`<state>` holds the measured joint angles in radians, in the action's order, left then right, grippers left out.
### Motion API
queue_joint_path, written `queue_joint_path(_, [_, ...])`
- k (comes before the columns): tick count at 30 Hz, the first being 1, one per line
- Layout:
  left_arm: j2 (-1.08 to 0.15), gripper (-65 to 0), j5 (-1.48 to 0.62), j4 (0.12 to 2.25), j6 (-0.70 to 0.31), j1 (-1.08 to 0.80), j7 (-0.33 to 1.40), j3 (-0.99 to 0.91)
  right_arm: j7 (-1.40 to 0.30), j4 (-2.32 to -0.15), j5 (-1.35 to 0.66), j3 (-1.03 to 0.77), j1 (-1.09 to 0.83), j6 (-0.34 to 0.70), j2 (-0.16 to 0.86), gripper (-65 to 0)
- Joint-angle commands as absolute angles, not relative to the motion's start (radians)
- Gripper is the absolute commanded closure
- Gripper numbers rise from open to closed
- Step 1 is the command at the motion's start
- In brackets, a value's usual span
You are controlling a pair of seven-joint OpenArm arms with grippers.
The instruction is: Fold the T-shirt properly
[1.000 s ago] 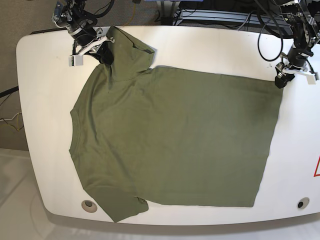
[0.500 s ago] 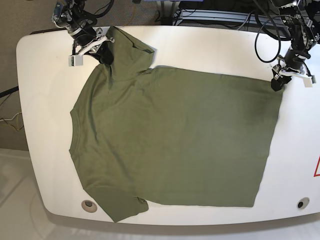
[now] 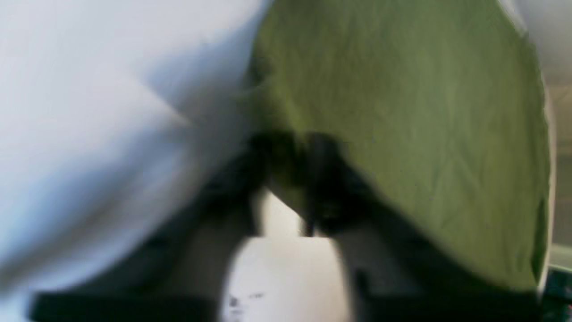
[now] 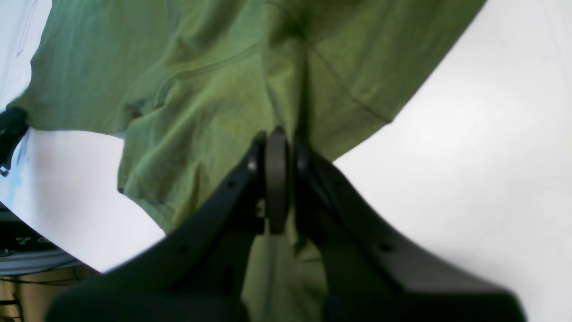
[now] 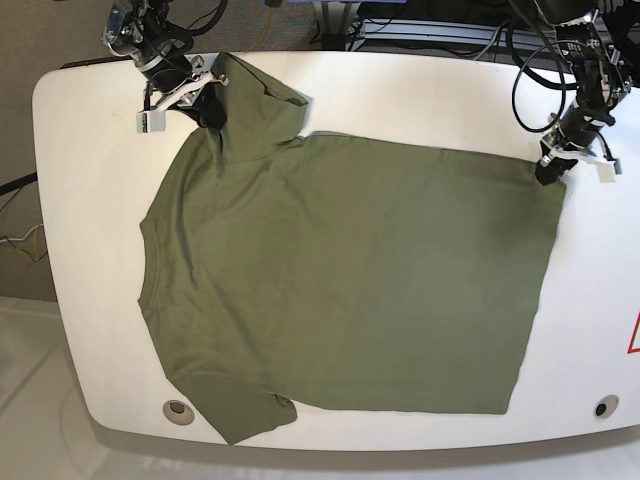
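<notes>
The olive-green T-shirt lies spread flat on the white table, neck to the left and hem to the right in the base view. My right gripper is at the far sleeve, shut on a fold of the cloth; the right wrist view shows its fingers pressed together on the fabric. My left gripper is at the hem's far corner. In the blurred left wrist view its dark fingertips are closing on the edge of the T-shirt.
Two round grommets sit in the table near its front edge. A red triangle mark is at the right edge. Cables and equipment hang behind the rear edge.
My left gripper has shifted left onto the hem's far corner and is closing on it. The right gripper has kept its hold on the sleeve, barely moving.
</notes>
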<state>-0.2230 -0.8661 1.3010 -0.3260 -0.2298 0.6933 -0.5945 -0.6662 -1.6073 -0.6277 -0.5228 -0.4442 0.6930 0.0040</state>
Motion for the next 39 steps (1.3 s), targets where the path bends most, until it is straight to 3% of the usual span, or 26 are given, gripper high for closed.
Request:
queue_joint_path(1, [-0.226, 0.0, -0.832, 1.299, -0.31, -0.232, 0.737, -0.59, -0.672, -1.623, -0.623, -0.528, -0.446, 0.698, 0.014, 0.0])
queue_joint_path(14, [-0.223, 0.0, -0.831, 1.364, -0.306, -0.249, 0.749, -0.609, -0.684, -1.631, -0.622, -0.535, -0.449, 0.698, 0.015, 0.0])
queue_joint_path(39, [-0.246, 0.0, -0.864, 1.612, -0.321, -0.449, 0.773, -0.615, -0.705, -1.865, -0.68, -0.622, -0.627, 0.698, 0.021, 0.0])
